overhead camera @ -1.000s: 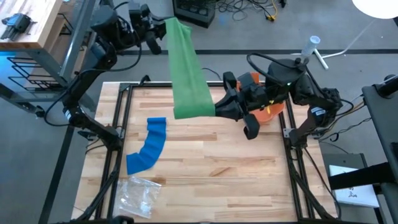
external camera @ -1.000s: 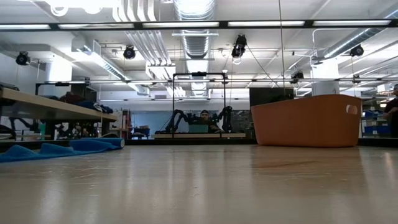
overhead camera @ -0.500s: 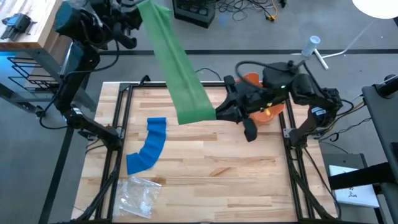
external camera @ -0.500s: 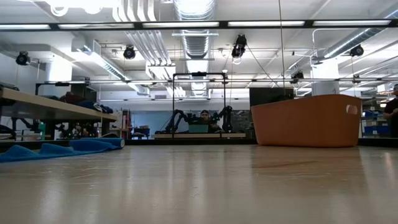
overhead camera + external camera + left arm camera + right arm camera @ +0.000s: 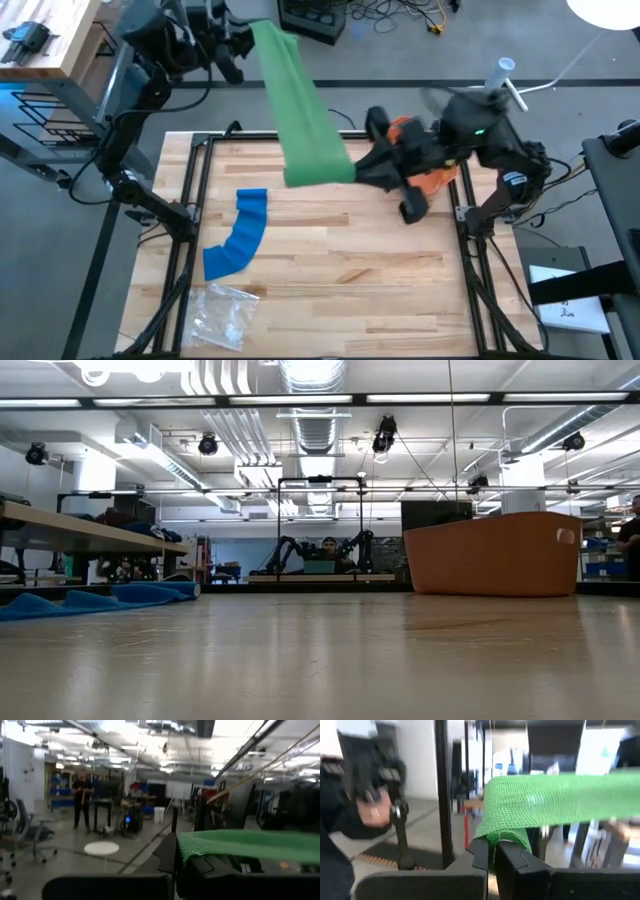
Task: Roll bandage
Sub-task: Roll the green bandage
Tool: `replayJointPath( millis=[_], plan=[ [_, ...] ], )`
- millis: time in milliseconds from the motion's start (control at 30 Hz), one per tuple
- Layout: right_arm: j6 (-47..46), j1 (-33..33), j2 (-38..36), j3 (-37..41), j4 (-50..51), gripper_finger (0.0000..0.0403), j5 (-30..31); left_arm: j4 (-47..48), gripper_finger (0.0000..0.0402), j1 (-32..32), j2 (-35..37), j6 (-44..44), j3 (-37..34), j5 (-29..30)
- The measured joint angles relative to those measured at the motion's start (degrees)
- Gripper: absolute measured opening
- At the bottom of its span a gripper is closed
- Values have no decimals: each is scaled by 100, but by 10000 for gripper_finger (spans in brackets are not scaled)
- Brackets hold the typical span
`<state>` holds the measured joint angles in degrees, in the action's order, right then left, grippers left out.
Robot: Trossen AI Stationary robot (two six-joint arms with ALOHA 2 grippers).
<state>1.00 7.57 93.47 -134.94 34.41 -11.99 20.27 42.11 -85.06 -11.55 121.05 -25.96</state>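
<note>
A green bandage (image 5: 300, 115) stretches through the air as a flat strip above the table's far edge, between my two grippers. My left gripper (image 5: 243, 48) is beyond the table's far left corner, shut on the strip's far end. My right gripper (image 5: 357, 170) is over the far middle of the table, shut on the strip's near end. Each wrist view shows the green mesh (image 5: 250, 845) (image 5: 550, 800) running away from its fingers. A blue bandage (image 5: 238, 234) lies curved and flat on the left of the table, also seen in the low view (image 5: 90, 601). My left gripper pinches the green bandage's far end (image 5: 186, 851) between its two fingers, which point roughly level. The strip runs from there toward the other arm, clear of the table and drawn out flat. My right gripper pinches the bandage's near end (image 5: 506, 839), wound in a roll, between its two fingers (image 5: 481, 851). The fingers point about level, toward the table's left. The strip widens beyond them and hangs clear of the table.
An orange bin (image 5: 432, 178) (image 5: 492, 553) stands at the far right, just behind my right arm. A clear plastic bag (image 5: 224, 312) lies near the front left corner. Black frame rails (image 5: 186, 230) run along the table's left and right sides.
My left gripper has swung away toward the left and come back toward the right, ending a little higher, with the bandage's far end following it. My right gripper has rolled at the wrist and shifted slightly toward the right. The strip has stayed stretched clear of the table.
</note>
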Motion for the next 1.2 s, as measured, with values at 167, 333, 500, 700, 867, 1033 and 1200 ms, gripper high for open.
replayJointPath(
  millis=[167,333,500,700,867,1033,1200],
  plan=[
    [171,5,-116,-6,-575,3,211,487,0,-10,-1,99,-18,-93],
    [422,5,-175,-3,-965,3,792,672,0,-169,-11,-174,-248,-611],
    [734,5,-198,-3,-1131,3,1506,797,0,-431,-13,-448,-657,-1082],
    [1058,5,-199,-3,-1320,3,2192,827,0,-682,-6,-451,-971,-1397],
    [1326,5,-263,-3,-1326,3,2896,822,0,-692,101,-451,-988,-1403],
    [1956,5,-267,-3,-1322,3,3377,970,0,-751,243,-449,-979,-1404],
    [2878,5,-259,-3,-1245,2,3851,1080,0,-975,373,-521,-1033,-1411]
  ],
)
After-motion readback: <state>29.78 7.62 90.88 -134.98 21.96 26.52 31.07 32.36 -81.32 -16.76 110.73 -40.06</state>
